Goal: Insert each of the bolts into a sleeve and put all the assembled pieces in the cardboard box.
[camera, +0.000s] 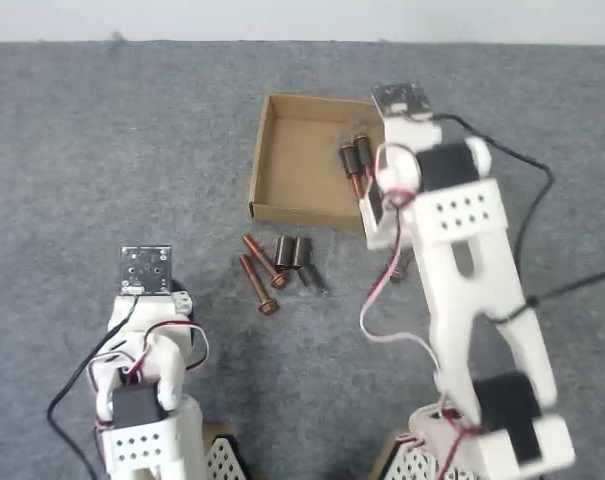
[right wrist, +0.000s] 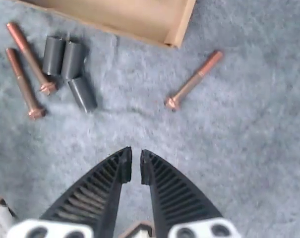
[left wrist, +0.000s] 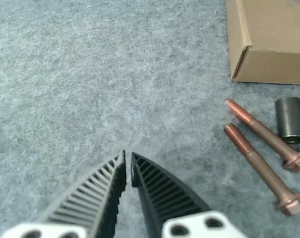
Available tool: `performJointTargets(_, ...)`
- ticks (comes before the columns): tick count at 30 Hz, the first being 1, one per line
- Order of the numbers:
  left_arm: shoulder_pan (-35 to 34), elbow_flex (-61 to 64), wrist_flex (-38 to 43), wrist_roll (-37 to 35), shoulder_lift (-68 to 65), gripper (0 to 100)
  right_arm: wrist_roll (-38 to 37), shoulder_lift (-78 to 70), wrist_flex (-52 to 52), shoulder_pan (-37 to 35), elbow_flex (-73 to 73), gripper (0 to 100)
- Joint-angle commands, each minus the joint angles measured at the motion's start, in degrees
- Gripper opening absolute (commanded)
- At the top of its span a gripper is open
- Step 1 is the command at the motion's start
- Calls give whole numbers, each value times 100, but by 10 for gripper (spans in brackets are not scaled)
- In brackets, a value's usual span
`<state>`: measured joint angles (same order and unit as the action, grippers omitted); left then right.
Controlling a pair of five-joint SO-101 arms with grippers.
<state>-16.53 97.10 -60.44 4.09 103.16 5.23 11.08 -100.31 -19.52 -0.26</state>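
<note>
The right gripper, pressed almost together and empty, is the nearer one to a lone bolt. That bolt lies just ahead on the worktop off the cardboard box's near corner, slanted, head toward the gripper. Three sleeves and two bolts lie mid-worktop between the arms; the left gripper is likewise closed on nothing, and nothing blocks the way.

High camera hangs well above the table, looking down. Wrist cameras sit low and close, looking out past the left gripper and the right gripper. All three views share the cardboard box front, two bolts and the sleeves.
</note>
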Motion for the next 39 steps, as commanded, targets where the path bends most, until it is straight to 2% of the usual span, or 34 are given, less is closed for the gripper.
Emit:
performJointTargets(1,-325,-57,-18,70,97,12,53,1033,4,-180,967,6)
performJointTargets(8,-1134,-57,-18,79,97,12,273,2466,998,-778,2875,6)
performJointTargets(15,-1240,-57,-18,79,97,12,343,2484,2193,-1323,3613,6)
performJointTargets(27,-1231,-57,-9,88,97,12,571,681,3987,-1376,3525,6)
performJointTargets(33,-1222,-57,18,88,97,12,580,-31,4092,-1833,2884,17)
performJointTargets(39,-1222,-57,18,88,97,12,809,-725,4127,-2141,2391,82)
